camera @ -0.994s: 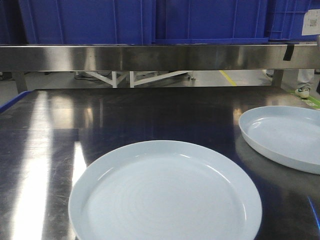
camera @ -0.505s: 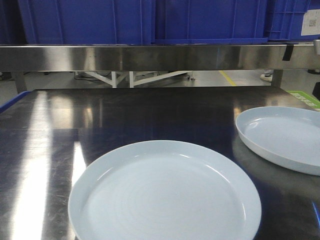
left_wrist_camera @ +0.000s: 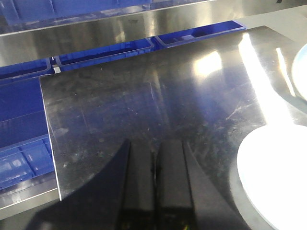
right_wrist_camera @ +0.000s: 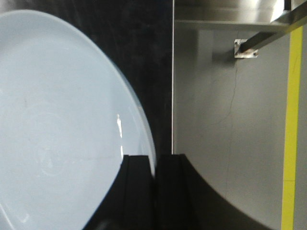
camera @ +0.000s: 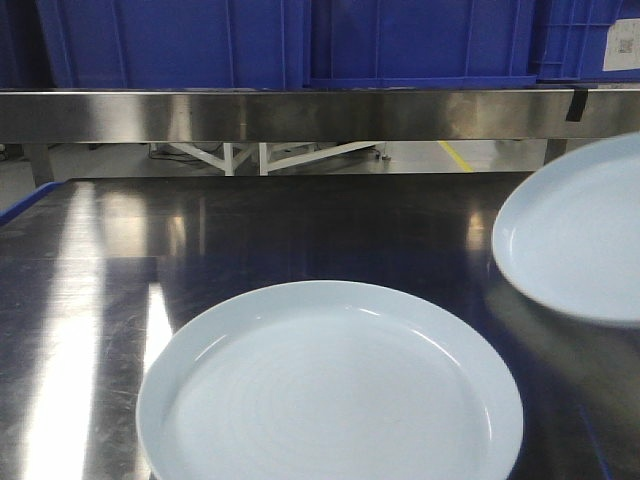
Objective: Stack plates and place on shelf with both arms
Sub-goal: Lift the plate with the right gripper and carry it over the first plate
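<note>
One pale bluish-white plate [camera: 330, 390] lies flat on the dark steel tabletop [camera: 300, 225] at the front centre. A second plate [camera: 580, 240] hangs tilted above the table at the right edge. In the right wrist view my right gripper [right_wrist_camera: 155, 160] is shut on this plate [right_wrist_camera: 57, 129] at its rim. My left gripper [left_wrist_camera: 154, 158] is shut with nothing in it, high over bare tabletop to the left of the flat plate [left_wrist_camera: 273, 177]. The shelf [camera: 300, 115] runs across the back as a brushed steel rail. Neither gripper shows in the front view.
Big blue crates [camera: 170, 40] stand on the shelf. The table's right edge [right_wrist_camera: 172, 72] drops to a grey floor with a yellow line [right_wrist_camera: 292, 120]. Blue bins [left_wrist_camera: 24, 158] lie beyond the table's left edge.
The right-hand plate, which lay flat on the table, has risen off it and tipped up. The centre plate has not moved.
</note>
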`<action>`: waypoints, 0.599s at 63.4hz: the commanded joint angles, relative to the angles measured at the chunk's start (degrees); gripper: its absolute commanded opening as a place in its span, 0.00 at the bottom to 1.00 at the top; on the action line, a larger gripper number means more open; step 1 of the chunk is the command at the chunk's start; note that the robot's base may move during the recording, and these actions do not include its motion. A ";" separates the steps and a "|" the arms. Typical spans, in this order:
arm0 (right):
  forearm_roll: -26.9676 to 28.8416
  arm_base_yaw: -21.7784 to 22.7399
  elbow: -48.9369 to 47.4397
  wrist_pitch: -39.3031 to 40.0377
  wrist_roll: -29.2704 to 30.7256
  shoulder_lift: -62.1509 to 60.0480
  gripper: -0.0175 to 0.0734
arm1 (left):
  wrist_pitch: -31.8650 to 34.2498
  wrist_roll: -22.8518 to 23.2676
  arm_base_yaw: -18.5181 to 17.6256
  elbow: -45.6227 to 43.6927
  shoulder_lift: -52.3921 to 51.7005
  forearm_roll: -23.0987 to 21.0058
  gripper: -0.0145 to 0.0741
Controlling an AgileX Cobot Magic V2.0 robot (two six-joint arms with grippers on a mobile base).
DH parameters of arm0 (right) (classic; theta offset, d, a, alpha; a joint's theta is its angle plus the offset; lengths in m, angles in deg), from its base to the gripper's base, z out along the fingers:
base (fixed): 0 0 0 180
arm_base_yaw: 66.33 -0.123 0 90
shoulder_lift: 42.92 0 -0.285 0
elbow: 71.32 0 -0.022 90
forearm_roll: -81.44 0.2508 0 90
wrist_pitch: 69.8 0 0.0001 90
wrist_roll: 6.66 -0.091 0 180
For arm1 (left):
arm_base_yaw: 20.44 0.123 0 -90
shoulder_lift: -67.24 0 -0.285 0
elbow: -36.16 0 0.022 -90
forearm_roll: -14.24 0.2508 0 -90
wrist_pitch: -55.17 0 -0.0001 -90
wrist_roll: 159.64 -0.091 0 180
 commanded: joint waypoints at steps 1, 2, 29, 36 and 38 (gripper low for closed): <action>1.79 -1.60 -3.16 -1.95 1.82 -6.48 0.25 | 3.78 0.48 -0.38 -1.70 0.15 0.76 0.26; 2.55 -1.98 -3.42 -2.44 2.19 -7.09 0.25 | 3.78 0.48 -0.38 -1.70 0.15 0.76 0.26; 30.08 -17.41 -5.86 -7.67 15.75 -8.92 0.25 | 3.78 0.48 -0.38 -1.70 0.15 0.76 0.26; 30.08 -20.14 -4.82 -7.67 15.75 -5.89 0.25 | 3.78 0.48 -0.38 -1.70 0.15 0.76 0.26; 30.08 -20.81 -4.43 -7.67 15.75 -5.04 0.25 | 3.78 0.48 -0.38 -1.70 0.15 0.76 0.26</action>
